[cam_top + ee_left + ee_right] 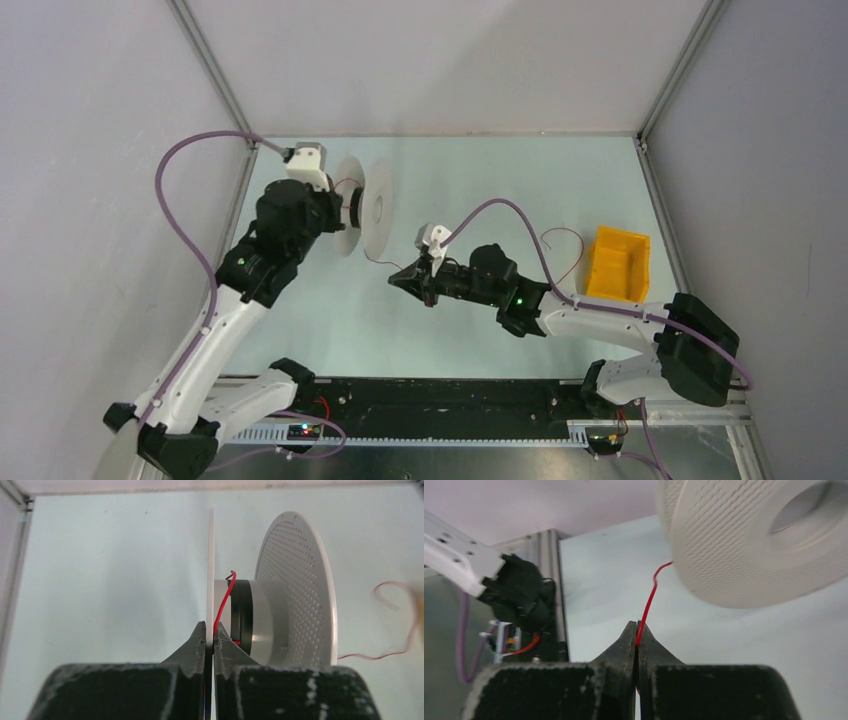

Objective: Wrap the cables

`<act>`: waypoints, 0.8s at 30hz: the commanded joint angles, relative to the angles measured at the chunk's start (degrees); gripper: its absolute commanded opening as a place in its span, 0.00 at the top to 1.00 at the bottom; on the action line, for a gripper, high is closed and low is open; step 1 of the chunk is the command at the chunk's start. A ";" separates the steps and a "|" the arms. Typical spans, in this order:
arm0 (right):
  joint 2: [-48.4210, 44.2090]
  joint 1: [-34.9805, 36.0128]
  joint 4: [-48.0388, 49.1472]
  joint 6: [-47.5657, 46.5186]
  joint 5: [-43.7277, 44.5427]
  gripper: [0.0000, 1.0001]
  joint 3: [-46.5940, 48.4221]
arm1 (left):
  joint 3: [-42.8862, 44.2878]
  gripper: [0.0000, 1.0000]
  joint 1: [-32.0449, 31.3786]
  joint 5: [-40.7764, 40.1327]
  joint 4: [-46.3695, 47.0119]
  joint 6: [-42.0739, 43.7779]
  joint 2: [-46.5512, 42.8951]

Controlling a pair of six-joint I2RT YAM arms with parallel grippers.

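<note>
Surface: pale green table (500,170), plain grey walls (90,100), yellow bin (617,263) at right. Held upright, spool (295,590) flange clamped by left gripper (210,642); right gripper (637,639) pinches wire (649,602) coming off the spool.

The spool (378,212) is held upright near the far-left corner of the tabletop (500,170), clamped by the left gripper (210,636). Mid-table, the right gripper (637,630) pinches the wire (648,602), which runs to the spool and bars that gap. A bin (618,263) blocks the right edge, with wire curls beside it. Bare surface lies along the far edge and the middle of the near edge.
</note>
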 commanded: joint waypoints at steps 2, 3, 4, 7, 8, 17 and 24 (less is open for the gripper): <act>-0.59 1.51 -17.59 -15.06 13.25 1.00 8.14 | 4.30 1.00 -5.69 -15.21 -3.20 8.80 3.91; -0.56 1.68 -18.07 -16.39 15.50 1.00 8.66 | 4.33 1.00 -6.65 -16.26 -4.65 9.47 4.30; -0.40 1.71 -18.09 -19.03 19.65 1.00 9.49 | 4.42 1.00 -6.92 -17.83 -5.43 9.64 5.03; -0.40 2.07 -16.36 -25.11 27.25 1.00 10.89 | 4.52 1.00 -7.40 -18.84 -9.13 9.88 5.85; -0.54 2.08 -15.61 -26.34 29.90 1.00 10.96 | 4.32 1.00 -7.43 -18.78 -9.69 10.18 5.79; 4.05 2.49 1.84 -42.70 39.85 0.99 10.96 | 4.21 1.00 -7.46 -6.64 -15.66 10.00 5.87; 11.41 0.84 10.66 -49.86 40.47 0.94 12.62 | 7.83 1.00 -7.44 4.34 -22.95 10.51 7.08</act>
